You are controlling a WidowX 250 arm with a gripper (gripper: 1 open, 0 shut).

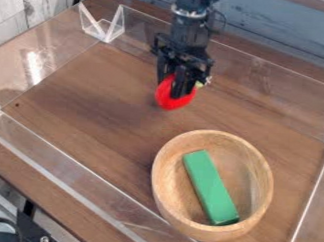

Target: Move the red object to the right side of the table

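Though lifted, red object w/in claw

Arm: seen coming down from the top, held nearly straight up.
Gripper: pointed down.
Fingers: closed on the red object, which is held above the desk.

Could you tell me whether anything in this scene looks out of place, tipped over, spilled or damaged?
Nothing stands out. The gripper is closed on the red object above the table, and the green block lies flat inside the upright wooden bowl.
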